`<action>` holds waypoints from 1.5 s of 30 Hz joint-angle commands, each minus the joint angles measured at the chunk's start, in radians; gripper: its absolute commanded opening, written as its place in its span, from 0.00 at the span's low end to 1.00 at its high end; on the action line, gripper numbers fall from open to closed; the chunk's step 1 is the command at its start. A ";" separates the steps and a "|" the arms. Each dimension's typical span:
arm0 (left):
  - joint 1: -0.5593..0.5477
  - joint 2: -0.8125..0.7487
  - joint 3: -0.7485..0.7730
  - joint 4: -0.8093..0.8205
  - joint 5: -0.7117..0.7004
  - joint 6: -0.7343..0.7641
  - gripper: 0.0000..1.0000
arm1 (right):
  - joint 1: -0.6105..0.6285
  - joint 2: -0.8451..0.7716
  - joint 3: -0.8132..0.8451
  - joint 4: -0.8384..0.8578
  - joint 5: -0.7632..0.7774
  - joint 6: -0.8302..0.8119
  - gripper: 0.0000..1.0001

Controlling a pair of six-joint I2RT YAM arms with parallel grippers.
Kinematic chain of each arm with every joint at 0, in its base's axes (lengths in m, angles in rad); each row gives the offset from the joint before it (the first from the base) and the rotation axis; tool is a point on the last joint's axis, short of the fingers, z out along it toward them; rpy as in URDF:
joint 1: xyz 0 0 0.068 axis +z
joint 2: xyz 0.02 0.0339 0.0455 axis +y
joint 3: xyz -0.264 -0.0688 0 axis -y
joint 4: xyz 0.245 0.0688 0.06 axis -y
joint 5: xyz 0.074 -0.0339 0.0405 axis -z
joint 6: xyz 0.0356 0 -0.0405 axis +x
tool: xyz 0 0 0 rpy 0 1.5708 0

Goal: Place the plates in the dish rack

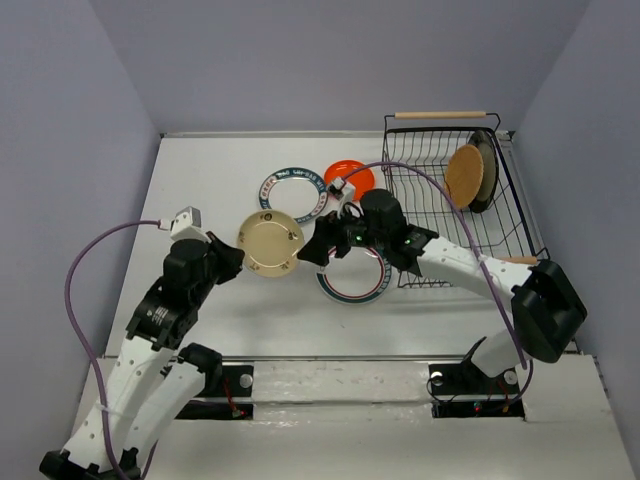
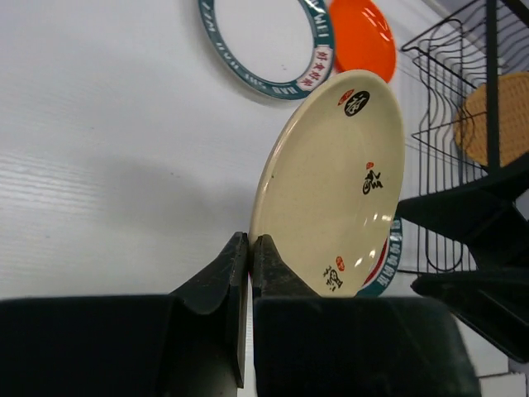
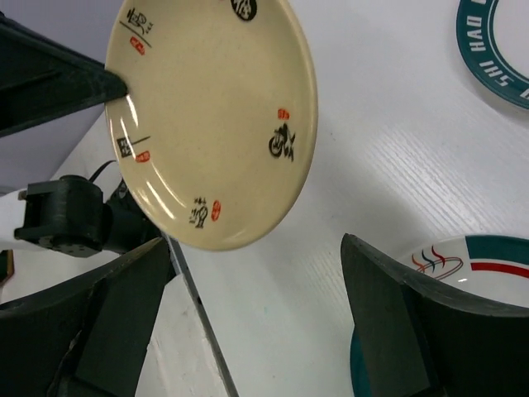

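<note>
The beige plate [image 1: 271,242] is held up off the table [image 1: 200,170], face up, between the two arms. Its rim is pinched by the left gripper [image 1: 238,256], and the jaws are pressed tight on it. The right gripper [image 1: 312,254] is seen just beside the other edge of the plate. Its jaws are spread wide and nothing is gripped by them.

A white plate with a green and red striped rim [image 1: 352,282] is laid flat on the table under the right gripper. Farther back, a white plate with a dark green rim [image 1: 292,192] is laid flat, and a small orange plate [image 1: 350,173] is seen just beside it.

The dish rack [image 1: 420,190] is set at the far right of the table. A woven tan plate [image 1: 470,173] is stood on edge in it, and a dark-rimmed plate [image 1: 492,190] is stood just behind that one.
</note>
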 commanded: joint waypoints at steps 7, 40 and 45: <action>-0.018 -0.102 -0.051 0.234 0.188 0.113 0.06 | 0.007 -0.015 0.084 -0.034 0.163 0.013 0.91; -0.044 -0.002 -0.074 0.447 0.380 0.341 0.99 | -0.664 -0.043 0.291 -0.191 0.855 -0.431 0.07; -0.072 0.002 -0.073 0.447 0.364 0.341 0.99 | -0.723 0.125 0.363 -0.175 0.820 -0.487 0.07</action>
